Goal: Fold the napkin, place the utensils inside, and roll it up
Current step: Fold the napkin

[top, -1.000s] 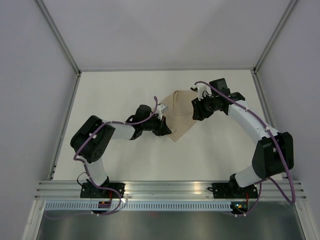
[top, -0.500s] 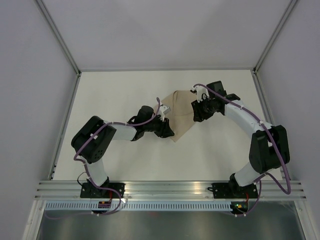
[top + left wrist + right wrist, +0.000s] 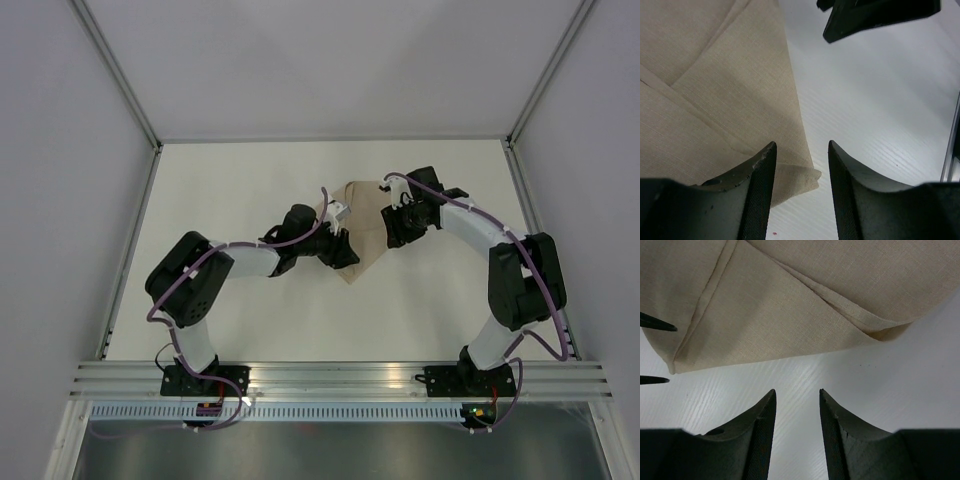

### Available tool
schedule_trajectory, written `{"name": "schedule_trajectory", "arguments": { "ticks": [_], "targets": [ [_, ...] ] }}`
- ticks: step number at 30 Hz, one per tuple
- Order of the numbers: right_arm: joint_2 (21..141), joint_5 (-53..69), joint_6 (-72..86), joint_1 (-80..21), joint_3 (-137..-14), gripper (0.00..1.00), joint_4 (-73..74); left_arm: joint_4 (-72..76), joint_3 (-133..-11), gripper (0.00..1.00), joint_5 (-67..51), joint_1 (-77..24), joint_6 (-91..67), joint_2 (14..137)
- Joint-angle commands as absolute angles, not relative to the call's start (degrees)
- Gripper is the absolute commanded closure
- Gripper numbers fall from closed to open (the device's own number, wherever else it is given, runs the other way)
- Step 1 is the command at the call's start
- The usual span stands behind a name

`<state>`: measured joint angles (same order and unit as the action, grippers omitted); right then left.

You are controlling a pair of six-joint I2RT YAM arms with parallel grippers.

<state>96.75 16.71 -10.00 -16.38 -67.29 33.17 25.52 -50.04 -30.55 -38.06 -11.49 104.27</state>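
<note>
Left claw [image 3: 801, 145] and right claw [image 3: 797, 391], both half-open and empty, flank the seemingly folded tan-beige cloth napkin [image 3: 365, 237]; utensils and rolling remain.

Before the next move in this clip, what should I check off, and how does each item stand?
1. The napkin is folded: ok, layered folds show in both wrist views.
2. The left gripper is free: ok, jaws apart, the napkin's corner lies beside one finger, not pinched.
3. The right gripper is free: ok, jaws apart over the bare table, short of the napkin's edge.
4. The utensils are at hand: not ok, none shows in any view.
</note>
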Motion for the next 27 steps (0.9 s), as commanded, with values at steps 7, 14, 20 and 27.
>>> {"name": "schedule_trajectory", "arguments": {
  "ticks": [7,14,20,27],
  "targets": [
    [100.0,8.8,-4.3,-16.4,-66.9,0.58,30.9,11.8,-65.0,0.50,-0.6,-36.6,-8.3,96.4],
    [102.7,4.9,-2.3,-16.4,-66.0,0.63,29.1,-3.8,-79.5,0.71,13.4,-29.7,-9.8,105.0],
    [106.1,2.1,-1.4,-16.3,-67.0,0.64,27.9,-10.2,-86.3,0.85,11.3,-25.2,-12.4,114.2],
    [109.9,0.7,-1.1,-16.4,-70.7,0.64,27.9,-13.4,-88.8,0.94,7.7,-23.9,-14.9,120.9]
  ]
}}
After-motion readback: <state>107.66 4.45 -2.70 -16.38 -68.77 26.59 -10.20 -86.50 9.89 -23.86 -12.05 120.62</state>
